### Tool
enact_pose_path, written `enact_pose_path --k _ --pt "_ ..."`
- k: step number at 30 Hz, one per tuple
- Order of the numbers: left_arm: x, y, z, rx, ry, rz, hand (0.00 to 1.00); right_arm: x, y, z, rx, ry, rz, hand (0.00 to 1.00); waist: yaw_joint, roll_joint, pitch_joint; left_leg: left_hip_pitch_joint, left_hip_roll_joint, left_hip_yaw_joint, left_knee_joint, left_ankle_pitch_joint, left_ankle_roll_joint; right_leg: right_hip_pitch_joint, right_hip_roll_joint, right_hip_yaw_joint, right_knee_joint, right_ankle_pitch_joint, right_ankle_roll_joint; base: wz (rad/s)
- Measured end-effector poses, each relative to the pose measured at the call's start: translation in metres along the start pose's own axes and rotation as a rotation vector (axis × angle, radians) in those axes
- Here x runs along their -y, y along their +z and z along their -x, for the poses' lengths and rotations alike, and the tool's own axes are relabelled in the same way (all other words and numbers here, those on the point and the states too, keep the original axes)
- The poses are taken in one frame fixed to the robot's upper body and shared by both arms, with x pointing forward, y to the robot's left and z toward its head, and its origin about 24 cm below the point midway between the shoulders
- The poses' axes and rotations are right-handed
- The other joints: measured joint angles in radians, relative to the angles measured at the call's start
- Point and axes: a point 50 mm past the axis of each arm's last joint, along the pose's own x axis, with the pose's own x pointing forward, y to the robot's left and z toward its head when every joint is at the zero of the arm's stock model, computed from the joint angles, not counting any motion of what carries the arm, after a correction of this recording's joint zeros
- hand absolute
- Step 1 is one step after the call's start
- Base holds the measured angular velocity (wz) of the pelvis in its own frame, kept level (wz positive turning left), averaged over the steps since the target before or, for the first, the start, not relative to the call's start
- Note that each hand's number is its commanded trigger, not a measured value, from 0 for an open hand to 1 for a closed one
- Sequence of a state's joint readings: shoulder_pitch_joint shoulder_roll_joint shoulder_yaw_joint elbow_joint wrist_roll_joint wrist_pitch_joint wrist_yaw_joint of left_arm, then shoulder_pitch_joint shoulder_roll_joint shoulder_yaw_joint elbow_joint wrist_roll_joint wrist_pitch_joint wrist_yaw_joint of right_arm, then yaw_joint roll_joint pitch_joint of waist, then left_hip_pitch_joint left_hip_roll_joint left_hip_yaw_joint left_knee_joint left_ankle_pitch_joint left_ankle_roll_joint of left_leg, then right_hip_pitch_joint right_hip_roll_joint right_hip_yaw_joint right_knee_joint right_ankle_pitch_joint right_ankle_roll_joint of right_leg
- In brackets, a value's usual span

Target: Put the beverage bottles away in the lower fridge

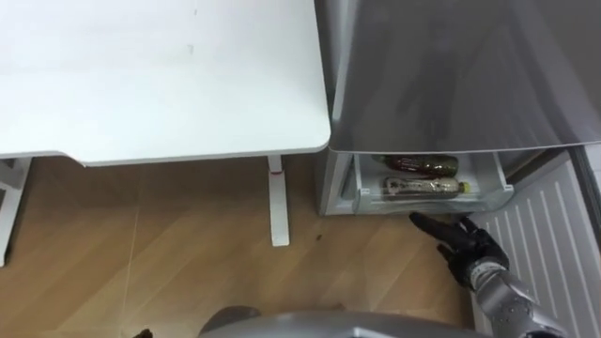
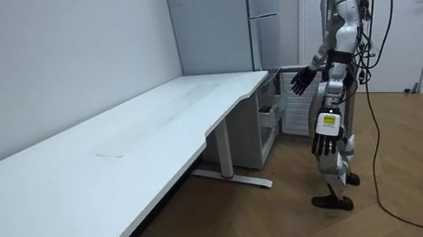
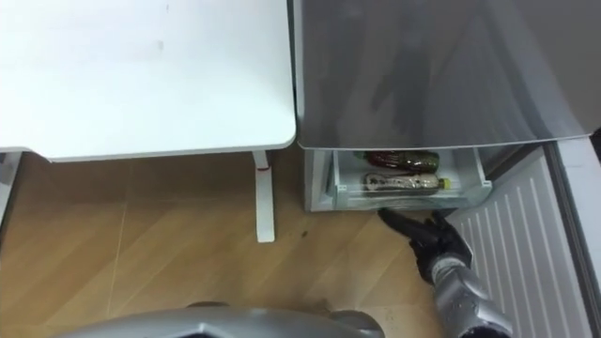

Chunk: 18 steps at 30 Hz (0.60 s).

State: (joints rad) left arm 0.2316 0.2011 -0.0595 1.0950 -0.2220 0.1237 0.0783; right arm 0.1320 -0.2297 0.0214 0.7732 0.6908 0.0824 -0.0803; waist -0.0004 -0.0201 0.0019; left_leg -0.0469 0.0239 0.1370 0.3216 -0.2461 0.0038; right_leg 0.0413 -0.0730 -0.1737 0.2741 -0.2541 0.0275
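My right hand [image 1: 467,242] has its fingers spread, near the drawer [image 1: 362,188] with two bottles [image 1: 423,186]; labels too small to read. My left hand [image 2: 325,142] hangs loose.

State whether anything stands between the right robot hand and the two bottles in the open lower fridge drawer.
Only the drawer's front wall lies between the open right robot hand and the two bottles; nothing visible covers them from above.
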Motion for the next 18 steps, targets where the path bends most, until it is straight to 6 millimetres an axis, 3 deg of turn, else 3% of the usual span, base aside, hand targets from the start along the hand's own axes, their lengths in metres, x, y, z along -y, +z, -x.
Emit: enact_pose_path --k 5,7,9,12,18 --pt "0.000 0.000 0.001 0.010 0.004 0.000 0.00 0.010 -0.008 0.002 -0.021 -0.093 0.073 0.00 -0.009 0.000 0.0020 0.008 0.000 0.002 -0.002 0.000 0.000 0.009 0.003 0.009 -0.019 0.002 0.002 -0.04" --pt "-0.002 -0.001 0.002 0.017 0.009 0.016 0.00 0.010 -0.012 0.002 -0.028 -0.120 0.063 0.00 -0.019 -0.003 -0.0030 0.014 0.000 0.002 -0.004 0.000 0.000 0.014 0.004 0.009 -0.023 0.003 0.001 0.00" --pt "-0.002 0.000 0.002 0.024 0.011 0.026 0.00 0.011 -0.019 0.002 -0.051 -0.145 0.057 0.00 -0.019 0.000 -0.0008 0.025 0.000 0.003 -0.009 0.001 -0.001 0.024 0.004 0.008 -0.026 0.003 0.001 0.00" --pt "-0.002 0.000 0.002 0.025 0.009 0.029 0.00 0.014 -0.029 0.002 -0.096 -0.179 0.041 0.00 -0.020 0.000 -0.0062 0.030 0.000 0.004 -0.012 0.001 -0.001 0.030 0.004 0.009 -0.033 0.003 0.001 0.00" --pt "0.000 -0.002 0.002 0.020 0.007 0.041 0.00 0.022 -0.038 0.002 -0.162 -0.234 -0.085 0.00 -0.022 0.011 0.0005 0.050 0.000 0.006 -0.019 -0.002 -0.004 0.050 0.005 0.008 -0.034 0.006 0.000 0.00"
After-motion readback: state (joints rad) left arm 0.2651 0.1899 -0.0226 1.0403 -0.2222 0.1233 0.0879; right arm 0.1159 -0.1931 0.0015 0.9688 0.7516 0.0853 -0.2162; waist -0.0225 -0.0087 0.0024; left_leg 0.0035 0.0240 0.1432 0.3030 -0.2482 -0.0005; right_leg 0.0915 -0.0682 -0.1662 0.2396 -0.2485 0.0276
